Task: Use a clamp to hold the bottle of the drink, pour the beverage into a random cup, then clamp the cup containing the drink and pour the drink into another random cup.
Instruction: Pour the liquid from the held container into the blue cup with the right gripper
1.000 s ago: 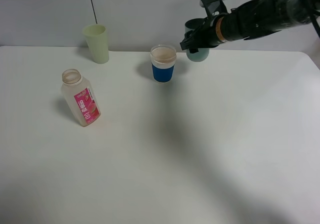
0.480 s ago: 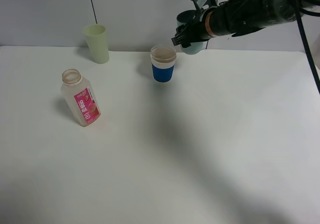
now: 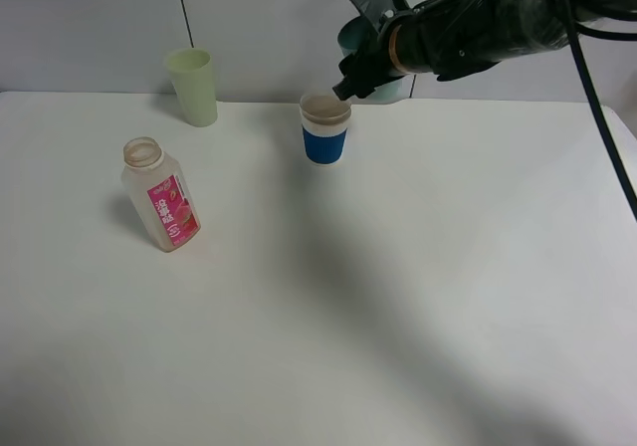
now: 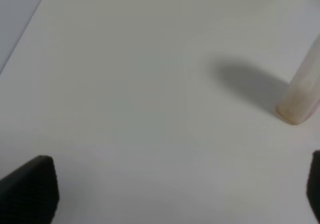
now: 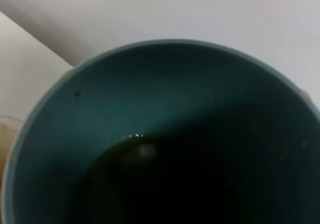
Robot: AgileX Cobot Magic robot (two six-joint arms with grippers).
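The right gripper (image 3: 360,70) has its fingers closed on the teal cup (image 3: 349,38), held clear of the worktop (image 3: 418,297) with the dark beverage (image 5: 200,184) inside. The blue-banded cup (image 3: 325,127) stands upright, mouth up, just at 7 o'clock from it, nearest the right arm. The left gripper (image 4: 172,189) hangs spread wide and empty. In all there are three cups, counting the green tumbler (image 3: 193,86), and one bottle (image 3: 159,195).

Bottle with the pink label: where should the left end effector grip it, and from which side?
Probably mid-body at label height, coming in level from the side. The bottle stands upright with an open mouth, and its squarish walls give the jaws flat faces.
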